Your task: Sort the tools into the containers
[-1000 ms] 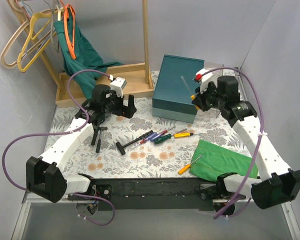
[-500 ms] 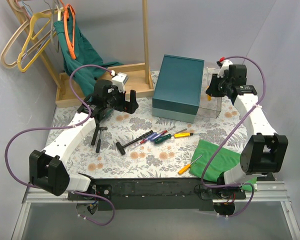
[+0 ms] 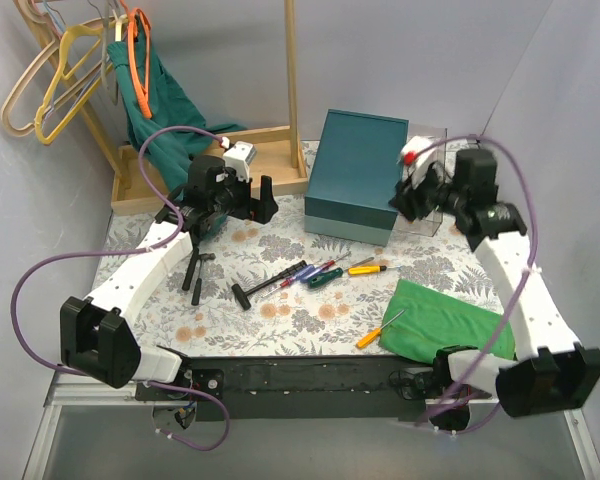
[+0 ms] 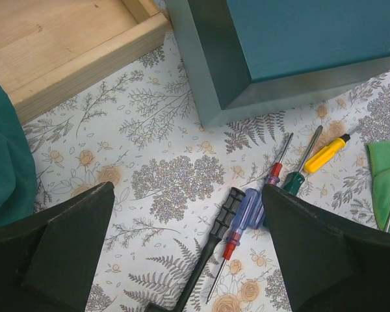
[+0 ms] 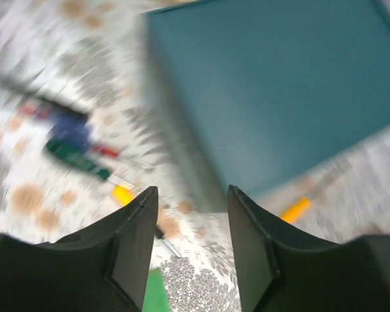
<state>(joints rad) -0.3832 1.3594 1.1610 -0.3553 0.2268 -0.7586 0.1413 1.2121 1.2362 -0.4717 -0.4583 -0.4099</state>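
Firstly, nearest my bases: an orange-handled screwdriver (image 3: pixel 372 335) lies on the table (image 3: pixel 230 320) with its shaft at the edge of the green cloth (image 3: pixel 440 320). Beyond it, mid-table, the main lot lies bunched: a black-handled tool (image 4: pixel 216 227), a blue-handled screwdriver (image 4: pixel 247 209), a green-handled screwdriver (image 4: pixel 294 182) and a yellow-handled screwdriver (image 4: pixel 326 153), handles touching or just beside one another. I judge the screwdrivers light, rigid and apt to roll, with smooth plastic handles and thin steel shafts. The sound hold is across the handle at its middle, jaws square to the long axis (the shaft is too slim to trust). The bunching is the difficulty: a finger going down beside one handle may nudge its neighbour, so the yellow one at the outer end looks the easiest first pick. My left claw (image 4: pixel 187 195) hangs above this group, spread wide and empty. My right claw (image 5: pixel 192 195) hovers near the front corner of the teal box (image 3: pixel 358 170), fingers parted by a moderate gap with nothing between them. Farther back stand the clear container (image 3: pixel 427 212), just beside the box, and the wooden tray (image 3: pixel 220 165). Not established: the right wrist view is smeared, so a yellow streak there cannot be identified. The clear container's contents are unreadable, a dark tool (image 3: pixel 193 270) under my left arm is partly covered, and whether the box opens is not shown.
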